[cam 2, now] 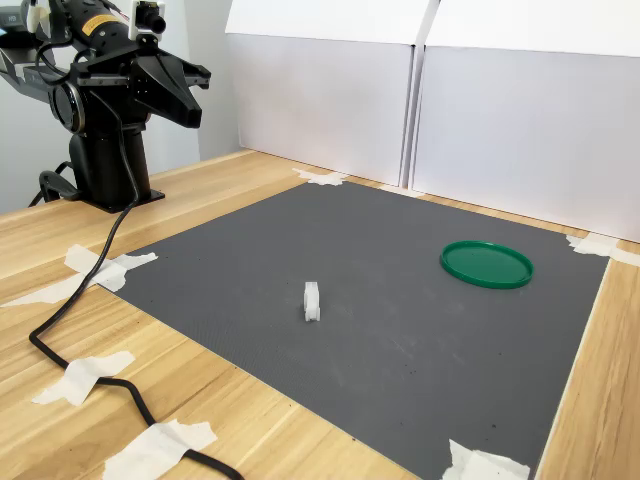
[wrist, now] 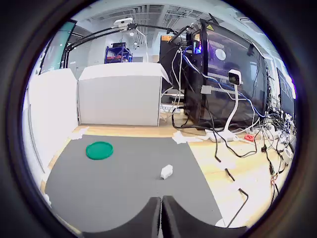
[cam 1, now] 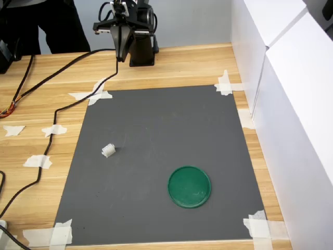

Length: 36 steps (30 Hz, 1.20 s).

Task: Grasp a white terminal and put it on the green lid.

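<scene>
A tiny white terminal point(cam 1: 108, 150) point(cam 2: 313, 301) point(wrist: 167, 171) lies on the grey mat, toward the first exterior view's left. The dark-green lid point(cam 1: 189, 186) point(cam 2: 486, 264) point(wrist: 99, 150) lies flat on the mat, nearer the first exterior view's bottom right, with nothing on it. My gripper point(cam 1: 122, 56) point(cam 2: 193, 110) point(wrist: 161, 213) hangs high above the wooden table beside the arm's base, well away from both. Its two black fingers are pressed together with nothing between them.
The grey mat point(cam 1: 156, 130) is taped to the wooden table point(cam 1: 197, 62). White walls point(cam 1: 291, 104) stand along the first exterior view's right. A black cable point(cam 1: 57, 109) runs along the mat's left edge. A person in dark clothes point(cam 1: 47, 23) stands behind the table.
</scene>
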Motion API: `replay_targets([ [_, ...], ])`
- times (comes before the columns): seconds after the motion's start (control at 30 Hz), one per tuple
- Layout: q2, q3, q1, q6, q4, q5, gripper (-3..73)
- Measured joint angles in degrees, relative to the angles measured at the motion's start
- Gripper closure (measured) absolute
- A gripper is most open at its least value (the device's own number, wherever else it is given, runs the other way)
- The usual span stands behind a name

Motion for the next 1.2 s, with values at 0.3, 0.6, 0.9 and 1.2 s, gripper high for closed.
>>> replay_targets([
  [0.3,12.56,-9.71,0.0,-2.72,0.0,4.27,71.1],
  [0.6,29.25,-26.8,0.0,-2.85,0.0,19.81,71.1],
  [0.9,43.85,-40.36,0.0,-2.85,0.8,30.13,71.1],
  [1.2,55.68,-44.81,0.0,-6.15,3.63,35.23,68.4],
])
